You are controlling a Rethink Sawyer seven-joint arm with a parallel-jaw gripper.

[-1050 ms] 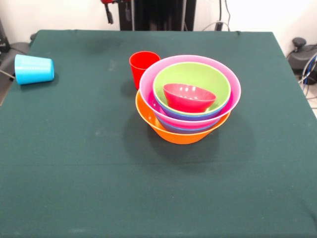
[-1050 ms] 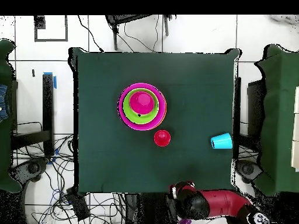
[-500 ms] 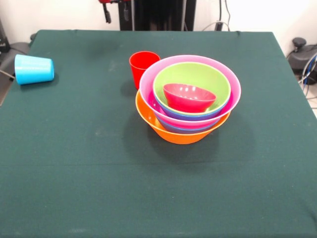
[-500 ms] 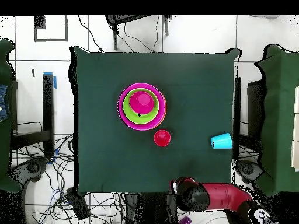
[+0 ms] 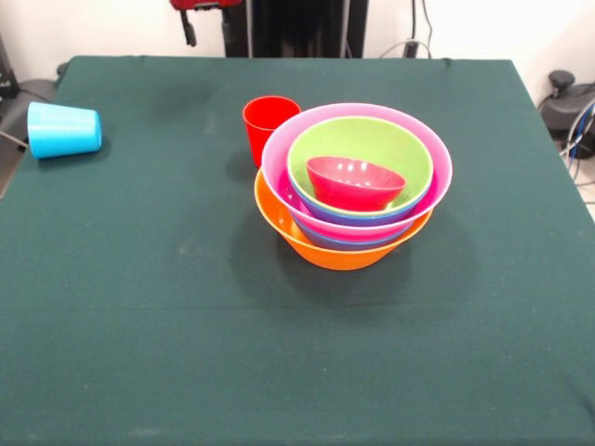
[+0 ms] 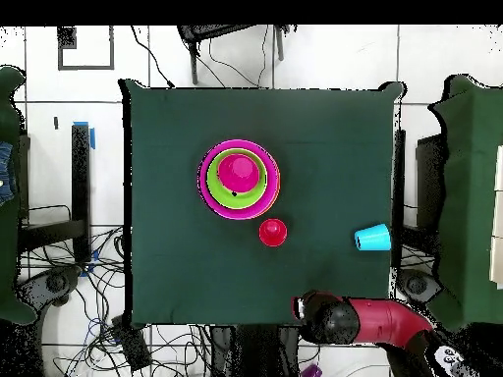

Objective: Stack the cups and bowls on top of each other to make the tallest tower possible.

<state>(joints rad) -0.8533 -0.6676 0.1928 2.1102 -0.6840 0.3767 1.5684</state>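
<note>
The tower (image 5: 353, 186) stands mid-table: a big orange bowl (image 5: 316, 246) holds a pink bowl (image 5: 279, 153), blue and purple rims, a lime green bowl (image 5: 409, 149) and a small red bowl (image 5: 355, 181) on top. Seen from overhead, the tower (image 6: 239, 179) is left of centre. A red cup (image 5: 268, 125) stands upright just behind it, close to the pink rim. A light blue cup (image 5: 63, 129) lies on its side by the left edge. My gripper (image 5: 206, 30) hangs open and empty at the table's far edge, well away from all of them. In the overhead view the arm (image 6: 339, 320) sits at the table's bottom edge.
The table (image 5: 139, 307) is covered in dark green cloth. Cables and a black device (image 5: 569, 102) lie off its right side. In the overhead view, the red cup (image 6: 272, 232) and the blue cup (image 6: 372, 237) lie between the tower and the arm.
My gripper has shifted a little to the left along the table's far edge in the front view. The bowls and cups have not moved.
</note>
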